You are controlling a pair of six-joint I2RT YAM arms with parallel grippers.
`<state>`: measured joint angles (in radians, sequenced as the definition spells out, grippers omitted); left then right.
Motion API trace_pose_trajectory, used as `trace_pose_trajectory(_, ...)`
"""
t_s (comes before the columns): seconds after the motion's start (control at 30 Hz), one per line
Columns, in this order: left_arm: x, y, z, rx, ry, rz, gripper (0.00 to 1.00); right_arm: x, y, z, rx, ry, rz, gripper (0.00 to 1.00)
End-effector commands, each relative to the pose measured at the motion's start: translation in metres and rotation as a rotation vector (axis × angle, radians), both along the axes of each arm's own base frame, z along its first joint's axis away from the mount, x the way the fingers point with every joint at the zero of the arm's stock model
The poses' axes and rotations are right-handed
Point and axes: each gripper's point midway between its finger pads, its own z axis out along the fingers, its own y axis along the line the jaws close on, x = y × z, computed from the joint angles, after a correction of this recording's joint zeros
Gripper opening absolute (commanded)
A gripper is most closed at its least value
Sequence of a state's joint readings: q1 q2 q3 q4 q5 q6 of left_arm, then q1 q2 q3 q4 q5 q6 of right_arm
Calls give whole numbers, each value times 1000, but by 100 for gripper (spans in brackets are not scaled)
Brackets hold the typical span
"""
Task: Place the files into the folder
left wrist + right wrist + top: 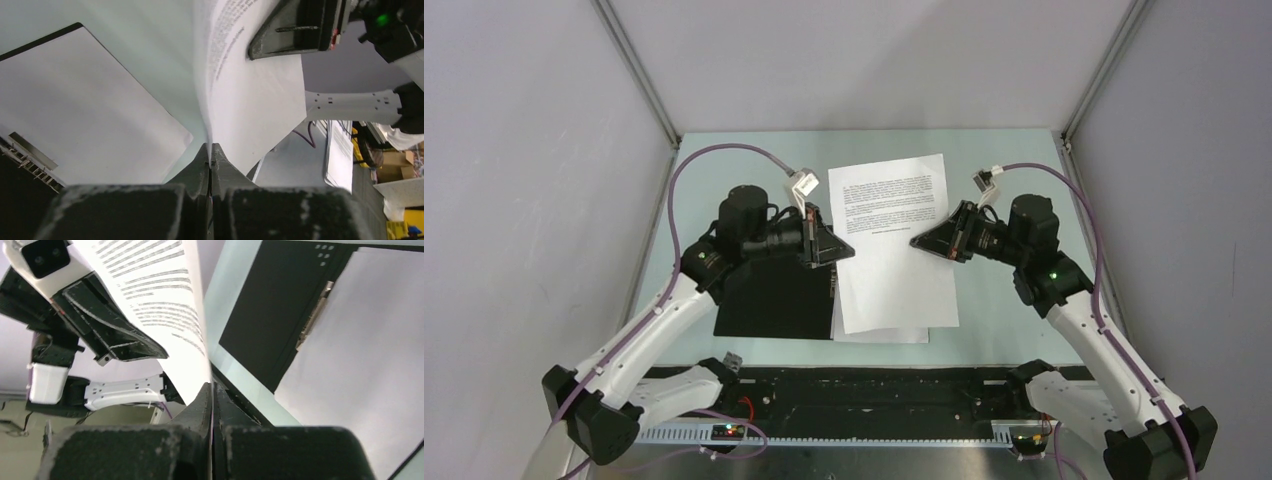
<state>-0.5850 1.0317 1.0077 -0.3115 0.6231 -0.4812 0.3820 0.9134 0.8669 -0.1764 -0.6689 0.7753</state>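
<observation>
Pale table (999,300): left hand (842,250), right hand (916,242) pinch printed sheet (894,275), seemingly above folder (774,300).

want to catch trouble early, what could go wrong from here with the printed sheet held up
1. The left gripper and right gripper pinch opposite sides of the thin white printed sheet; uneven arm motion could tear or buckle it.
2. The left pinch sits near the edge, so it may slip out.
3. Lowering it could snag the metal clip of the open black-lined folder or nudge the plain white sheet below.
</observation>
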Motion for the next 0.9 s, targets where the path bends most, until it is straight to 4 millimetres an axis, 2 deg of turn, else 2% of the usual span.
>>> trace_pose_trajectory(0.0,28,3,-19,58,-3,132,0,9,-8,-18,-67,44,-98,0)
trace_pose_trajectory(0.07,36,-4,-33,91,32,152,5,12,-9,-34,-124,74,-142,0)
trace_pose_trajectory(0.13,44,-12,-48,136,54,181,13,14,-11,-54,-187,117,-186,0)
trace_pose_trajectory(0.17,50,-15,-60,159,82,201,20,18,-14,-63,-219,135,-222,0)
trace_pose_trajectory(0.23,63,-16,-77,194,127,268,24,21,-15,-85,-265,179,-247,0)
trace_pose_trajectory(0.33,77,-22,-104,234,195,319,27,26,-17,-120,-333,240,-275,0)
trace_pose_trajectory(0.43,84,-30,-125,266,221,324,28,34,-22,-145,-391,257,-320,0)
trace_pose_trajectory(0.53,90,-34,-151,310,261,336,30,41,-19,-171,-422,269,-318,0)
trace_pose_trajectory(0.57,92,-34,-154,315,264,343,30,43,-20,-183,-447,290,-318,0)
trace_pose_trajectory(0.7,95,-29,-172,355,277,364,36,52,-17,-204,-486,294,-312,0)
trace_pose_trajectory(0.87,96,-19,-167,355,254,393,50,60,-12,-216,-487,297,-307,0)
